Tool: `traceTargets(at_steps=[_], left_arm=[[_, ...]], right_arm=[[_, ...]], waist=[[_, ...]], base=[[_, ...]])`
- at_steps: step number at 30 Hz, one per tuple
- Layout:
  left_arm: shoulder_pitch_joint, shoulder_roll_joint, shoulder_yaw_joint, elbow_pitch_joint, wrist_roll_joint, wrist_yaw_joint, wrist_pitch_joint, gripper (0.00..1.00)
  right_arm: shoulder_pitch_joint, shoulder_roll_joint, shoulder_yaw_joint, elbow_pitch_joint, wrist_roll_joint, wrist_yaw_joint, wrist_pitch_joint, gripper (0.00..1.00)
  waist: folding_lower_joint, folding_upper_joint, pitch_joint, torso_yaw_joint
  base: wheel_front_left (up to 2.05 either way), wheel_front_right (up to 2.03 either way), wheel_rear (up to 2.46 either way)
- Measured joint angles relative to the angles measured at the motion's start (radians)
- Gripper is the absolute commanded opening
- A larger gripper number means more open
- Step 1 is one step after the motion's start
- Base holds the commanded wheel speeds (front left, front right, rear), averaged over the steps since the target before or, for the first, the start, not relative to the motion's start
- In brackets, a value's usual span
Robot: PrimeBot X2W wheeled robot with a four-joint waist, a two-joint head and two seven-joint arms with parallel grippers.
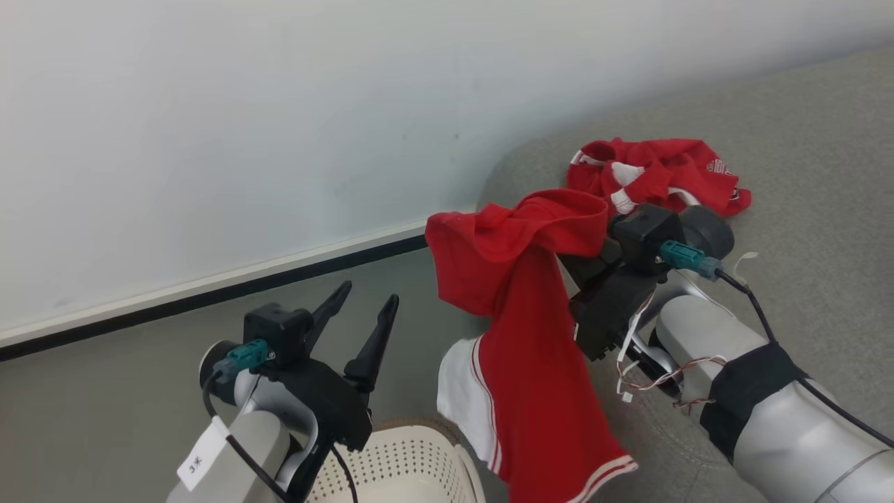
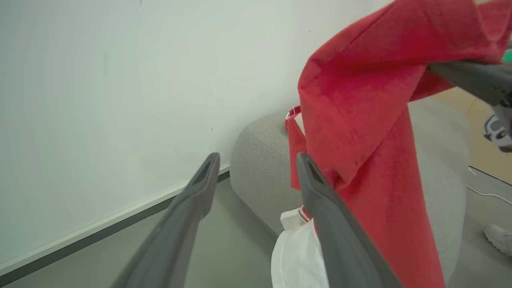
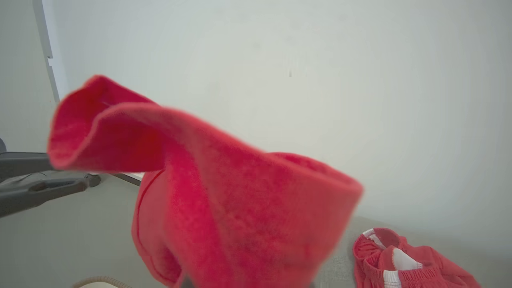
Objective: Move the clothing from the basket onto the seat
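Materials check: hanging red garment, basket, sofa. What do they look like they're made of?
Hanging garment: soft matte knit, likely polyester sportswear; it drapes and folds limply. Basket: smooth cream moulded plastic, perforated walls; rim looks woven, possibly imitation. Sofa: grey woven upholstery, matte, visible textured weave.

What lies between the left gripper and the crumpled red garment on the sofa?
In the head view, the hanging garment, lifted clear of the basket, lies between the left gripper and the crumpled garment on the sofa.
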Motion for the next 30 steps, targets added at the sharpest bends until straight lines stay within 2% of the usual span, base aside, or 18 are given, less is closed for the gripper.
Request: traceTargets(at_steps=[15,21,24,30], left_arm=[[0.11,0.009,-0.041,-0.061,0.009,-0.02,-0.034,1.0],[0.114,-0.012,-0.066,-0.1,0.032,-0.02,-0.036,1.0],[0.114,-0.016,-0.072,-0.117,0.044,-0.02,-0.044,1.0],[0.11,-0.002,-0.071,-0.181,0.063,-0.011,-0.044,1.0]], right_arm=[[-0.02,-0.105,-0.027,-0.087,-0.037,0.0,0.0,0.0],[-0.025,-0.163,-0.058,-0.136,-0.038,-0.008,0.0,0.0],[-0.037,-0.168,-0.063,-0.138,-0.038,-0.01,0.0,0.0],[-0.221,-0.156,-0.105,-0.122,-0.036,-0.009,0.013,0.0]], waist=[[-0.0002,0.0,-0.003,-0.187],[-0.0002,0.0,0.009,-0.258],[-0.0002,0.0,0.023,-0.278],[-0.0001,0.0,0.077,-0.289]], base=[[0.0,0.0,0.0],[0.0,0.0,0.0],[0.0,0.0,0.0],[0.0,0.0,0.0]])
